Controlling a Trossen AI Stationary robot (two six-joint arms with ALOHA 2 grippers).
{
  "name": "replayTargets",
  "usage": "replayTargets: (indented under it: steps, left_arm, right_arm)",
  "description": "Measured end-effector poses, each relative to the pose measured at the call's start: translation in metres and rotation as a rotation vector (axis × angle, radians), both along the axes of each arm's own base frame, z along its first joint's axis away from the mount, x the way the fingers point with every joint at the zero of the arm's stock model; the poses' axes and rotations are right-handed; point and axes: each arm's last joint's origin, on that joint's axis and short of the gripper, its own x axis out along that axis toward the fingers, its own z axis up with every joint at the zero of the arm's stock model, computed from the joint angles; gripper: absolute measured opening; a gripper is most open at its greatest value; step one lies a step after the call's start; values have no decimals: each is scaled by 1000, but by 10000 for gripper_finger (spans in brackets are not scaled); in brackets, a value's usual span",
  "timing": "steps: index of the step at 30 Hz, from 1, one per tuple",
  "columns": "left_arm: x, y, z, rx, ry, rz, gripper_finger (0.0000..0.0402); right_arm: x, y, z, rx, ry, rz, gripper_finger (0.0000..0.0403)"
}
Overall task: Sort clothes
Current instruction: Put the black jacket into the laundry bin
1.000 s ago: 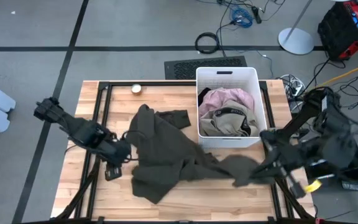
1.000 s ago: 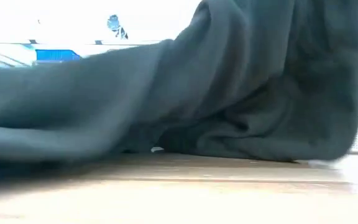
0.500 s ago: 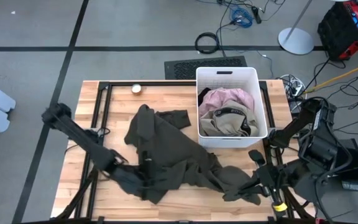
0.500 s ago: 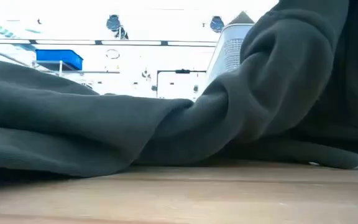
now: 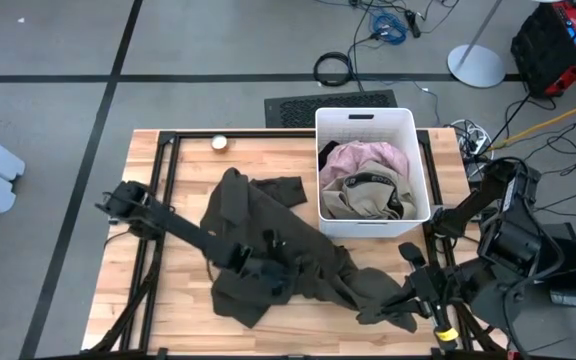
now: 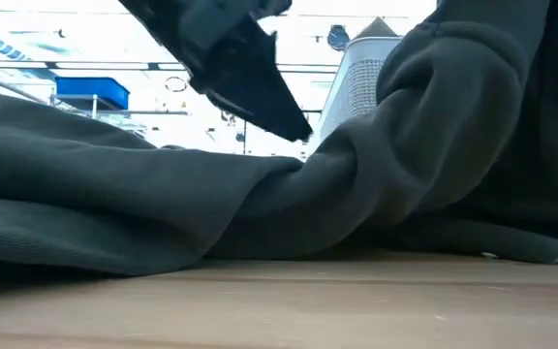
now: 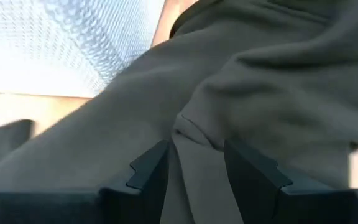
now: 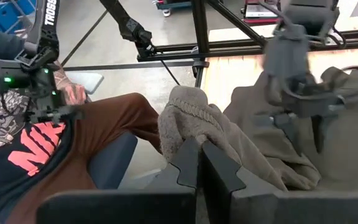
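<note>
While R tool (image 5: 400,308) seemingly pinches olive garment (image 5: 268,225), L tool (image 5: 268,272) hovers.

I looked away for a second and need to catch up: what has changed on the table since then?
The left gripper swung from the table's left edge onto the olive garment, fingers open astride a fold. The right gripper, shut on its cuff, pulled toward the front. The bin stayed.

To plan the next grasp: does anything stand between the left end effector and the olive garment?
Nothing visible does. The left end effector is open directly over the olive garment, with a fold of cloth between its fingers.
</note>
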Motion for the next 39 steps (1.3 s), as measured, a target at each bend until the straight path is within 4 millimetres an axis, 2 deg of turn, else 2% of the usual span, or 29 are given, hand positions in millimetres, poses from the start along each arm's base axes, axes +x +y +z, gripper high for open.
replayTargets:
  steps: [5, 10, 13, 16, 19, 20, 23, 27, 31, 34, 39]
  left_arm:
    - [12, 12, -12, -159, 20, -30, 164]
    - [18, 16, -30, -207, 55, 26, 164]
    - [20, 16, -35, -220, 70, -3, 160]
    - [16, 11, -37, -191, 105, -41, 123]
    - [12, 7, -34, -157, 125, -65, 41]
    - [10, 6, -31, -146, 118, -74, 22]
    - [4, 2, -16, -111, 97, -76, 10]
    - [-17, -3, 24, -89, 48, -95, 6]
    - [-55, -14, 72, -88, 5, -175, 4]
    - [-91, -25, 104, -149, -8, -322, 3]
    - [-149, -44, 136, -268, -19, -439, 2]
  right_arm:
    - [0, 0, -5, -31, 27, -2, 0]
    - [2, 2, -8, -36, 47, -12, 0]
    - [2, 3, -9, -39, 49, -12, 0]
    - [2, 3, -9, -39, 49, -12, 0]
    - [2, 3, -9, -39, 49, -12, 0]
    - [2, 3, -9, -39, 49, -12, 0]
    - [2, 3, -9, -41, 50, -12, 0]
    - [2, 3, -10, -39, 55, -16, 0]
    - [2, 3, -11, -20, 73, -34, 0]
    - [5, 8, -16, -26, 96, -23, 0]
    - [24, 26, -33, -58, 119, -31, 0]
